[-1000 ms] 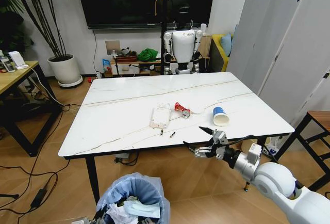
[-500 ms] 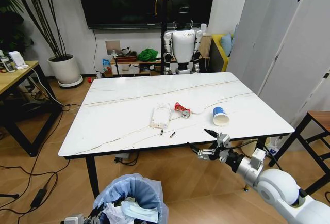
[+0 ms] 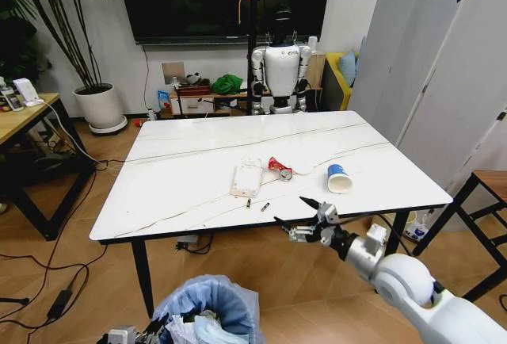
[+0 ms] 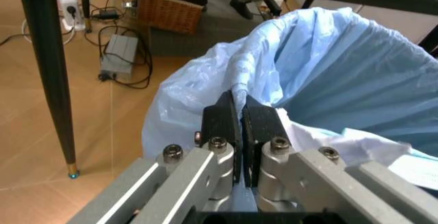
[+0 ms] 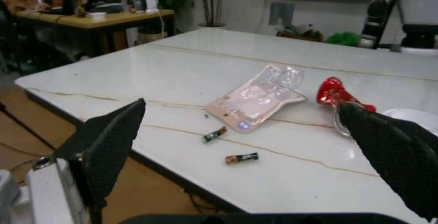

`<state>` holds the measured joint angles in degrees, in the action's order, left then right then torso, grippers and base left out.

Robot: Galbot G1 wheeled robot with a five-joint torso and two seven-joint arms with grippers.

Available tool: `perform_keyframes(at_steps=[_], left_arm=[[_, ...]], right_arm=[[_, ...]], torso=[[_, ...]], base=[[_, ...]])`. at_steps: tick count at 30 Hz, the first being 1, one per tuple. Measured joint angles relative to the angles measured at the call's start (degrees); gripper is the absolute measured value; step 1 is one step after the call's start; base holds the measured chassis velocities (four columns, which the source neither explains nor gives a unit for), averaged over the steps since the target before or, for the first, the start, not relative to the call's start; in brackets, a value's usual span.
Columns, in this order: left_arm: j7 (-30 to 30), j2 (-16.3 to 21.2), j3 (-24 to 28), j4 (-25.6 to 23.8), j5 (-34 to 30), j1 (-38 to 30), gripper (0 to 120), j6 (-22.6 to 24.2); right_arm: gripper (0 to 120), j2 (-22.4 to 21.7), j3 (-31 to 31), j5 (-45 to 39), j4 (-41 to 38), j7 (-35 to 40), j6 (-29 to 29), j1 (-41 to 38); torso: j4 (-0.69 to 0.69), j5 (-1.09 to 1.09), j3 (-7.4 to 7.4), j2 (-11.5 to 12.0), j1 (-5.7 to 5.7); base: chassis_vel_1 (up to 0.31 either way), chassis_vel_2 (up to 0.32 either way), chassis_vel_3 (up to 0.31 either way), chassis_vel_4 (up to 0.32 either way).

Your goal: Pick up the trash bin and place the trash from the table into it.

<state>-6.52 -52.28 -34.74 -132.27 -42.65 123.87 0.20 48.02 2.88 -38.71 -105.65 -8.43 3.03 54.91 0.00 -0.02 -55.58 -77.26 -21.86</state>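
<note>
While our left claw (image 4: 239, 126) pinches the rim of the trash bin (image 3: 207, 312) below the desk (image 3: 190, 177), paper already inside, our right claw (image 3: 305, 217) hangs spread at the near edge. Left on the desk: clear pack (image 3: 246, 178), red can (image 3: 279, 168), cup (image 3: 339, 178), two small bits (image 5: 228, 146).

Count of things on the desk (image 3: 198, 162)

One clear plastic pack (image 3: 246, 178), one crushed red can (image 3: 278, 167), one paper cup (image 3: 339, 178), two small bits (image 3: 257, 204); one bin (image 3: 207, 312) on the floor.
</note>
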Motion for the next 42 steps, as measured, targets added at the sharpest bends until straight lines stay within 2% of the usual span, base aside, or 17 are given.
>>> perform_keyframes(at_steps=[4,6,9,10,15,19,31,42], left_arm=[[0.07,-0.48,0.11,-0.01,0.18,-0.11,0,0.00],[0.11,-1.18,0.08,0.00,0.41,-0.19,0,-0.02],[0.12,-1.31,0.06,0.00,0.47,-0.18,0,-0.03],[0.22,-1.95,0.05,-0.01,0.84,-0.09,0,-0.04],[0.65,-4.01,0.06,0.09,1.94,0.05,0,-0.26],[1.07,-4.81,0.21,0.37,2.56,0.24,0,-0.58],[1.33,-7.00,0.20,0.85,3.46,-0.19,0,-0.96],[1.46,-7.57,0.20,0.88,3.69,-0.26,0,-1.11]], right_arm=[[100,1.12,-2.57,0.10,1.65,4.88,-0.17,-2.08],[100,2.54,-5.89,-0.82,3.17,9.12,1.06,-4.56],[100,2.77,-6.45,-0.94,3.37,9.87,1.45,-4.92],[100,4.32,-9.22,-0.95,4.55,15.19,3.23,-6.72],[100,7.39,-13.51,0.22,7.84,22.52,6.08,-10.12],[100,8.65,-15.06,-0.27,9.29,24.68,6.89,-11.95],[100,16.65,-21.71,-3.12,15.43,32.27,8.63,-17.42],[99,18.15,-22.48,-3.40,17.41,34.77,9.63,-18.14]], torso=[[0.01,0.01,0.00,0.01,0.00],[0.00,0.01,0.00,0.01,0.00],[0.00,0.01,0.00,0.01,0.00],[0.01,0.01,0.00,0.01,0.00],[0.00,0.01,0.00,0.01,0.00],[0.00,0.01,0.00,0.01,0.00],[0.00,0.00,0.00,0.01,0.00],[0.00,0.01,0.00,0.00,0.00]], base=[[0.000,0.000,0.000,0.000],[0.000,0.000,0.000,0.000],[0.000,0.000,0.000,0.000],[0.000,0.000,0.000,0.000],[0.000,0.000,0.000,0.000],[0.000,0.000,0.000,0.000],[0.000,0.000,0.000,0.000],[0.000,0.000,0.000,0.000]])
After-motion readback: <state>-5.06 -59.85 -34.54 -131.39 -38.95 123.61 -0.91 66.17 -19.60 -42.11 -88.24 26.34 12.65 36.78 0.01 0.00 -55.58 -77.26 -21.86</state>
